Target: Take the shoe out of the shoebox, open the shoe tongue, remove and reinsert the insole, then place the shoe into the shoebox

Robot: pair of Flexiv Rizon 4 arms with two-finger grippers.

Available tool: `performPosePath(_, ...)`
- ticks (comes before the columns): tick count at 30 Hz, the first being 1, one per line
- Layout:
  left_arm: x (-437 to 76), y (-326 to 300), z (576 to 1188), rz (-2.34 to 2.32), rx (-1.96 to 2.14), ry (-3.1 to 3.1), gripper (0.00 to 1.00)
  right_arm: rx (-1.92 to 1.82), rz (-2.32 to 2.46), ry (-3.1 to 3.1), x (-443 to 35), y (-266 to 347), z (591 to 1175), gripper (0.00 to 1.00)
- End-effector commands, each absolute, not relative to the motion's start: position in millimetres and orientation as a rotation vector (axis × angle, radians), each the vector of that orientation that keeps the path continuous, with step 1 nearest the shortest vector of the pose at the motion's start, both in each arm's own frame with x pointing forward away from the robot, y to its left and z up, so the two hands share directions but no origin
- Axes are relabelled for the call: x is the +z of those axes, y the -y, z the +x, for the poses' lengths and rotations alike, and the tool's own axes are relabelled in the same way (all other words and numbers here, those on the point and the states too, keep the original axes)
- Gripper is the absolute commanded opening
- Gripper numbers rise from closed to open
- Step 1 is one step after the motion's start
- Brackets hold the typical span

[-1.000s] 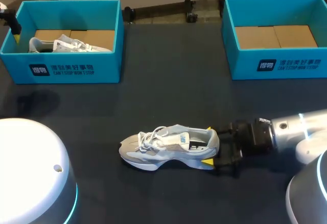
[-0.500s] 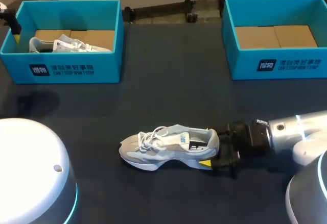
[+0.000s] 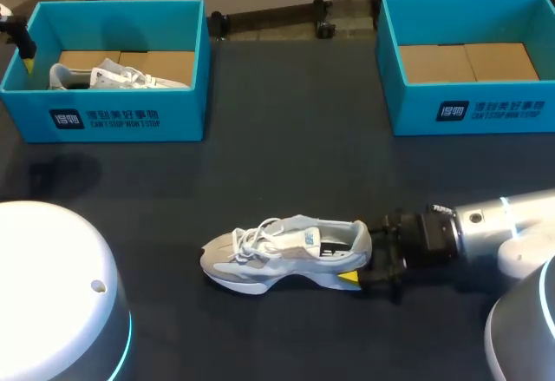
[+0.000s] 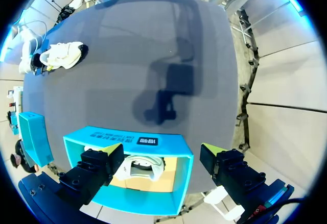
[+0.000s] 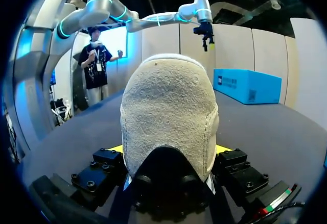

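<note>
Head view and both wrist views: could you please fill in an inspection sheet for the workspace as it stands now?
Surface: dark table, bare between the boxes.
Job's things: grey and white shoe lies on the table, toe toward my left. The right shoebox holds nothing but its cardboard floor.
Clutter: nothing seen apart from the left shoebox, which holds a second shoe.
Grippers: right gripper is shut on the shoe's heel, one finger on each side. Left gripper is open, above the left shoebox.
Cables: nothing seen on the table.
Surroundings: nothing seen reaching over the table.
</note>
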State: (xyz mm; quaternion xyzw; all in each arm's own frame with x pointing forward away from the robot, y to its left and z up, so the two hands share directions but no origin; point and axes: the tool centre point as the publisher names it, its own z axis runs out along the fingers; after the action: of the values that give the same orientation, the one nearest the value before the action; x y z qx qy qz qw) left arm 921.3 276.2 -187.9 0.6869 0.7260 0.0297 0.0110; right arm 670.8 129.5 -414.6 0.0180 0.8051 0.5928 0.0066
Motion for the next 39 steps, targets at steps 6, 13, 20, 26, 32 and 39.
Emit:
performPosePath(6,-187.7,-276.4,920.6,2.144,0.097,-2.265,1.0,1.852,0.057,-2.52,-414.1,-130.1,671.6,0.0)
performPosePath(13,-187.7,-240.6,894.1,1.774,-0.015,-2.653,1.0,1.852,0.057,-2.52,-414.1,-130.1,671.6,0.0)
performPosePath(20,-190.4,-195.6,858.5,1.03,0.019,-3.005,1.0,1.852,0.057,-2.52,-414.1,-130.1,671.6,0.0)
performPosePath(26,-191.0,-161.0,814.6,0.914,-0.217,-3.025,1.0,1.852,0.057,-2.52,-414.1,-130.1,671.6,0.0)
performPosePath(32,-191.0,-161.0,814.6,0.914,-0.217,-3.025,1.0,1.852,0.057,-2.52,-414.1,-130.1,671.6,0.0)
performPosePath(39,-191.0,-161.0,814.6,0.914,-0.217,-3.025,1.0,1.852,0.057,-2.52,-414.1,-130.1,671.6,0.0)
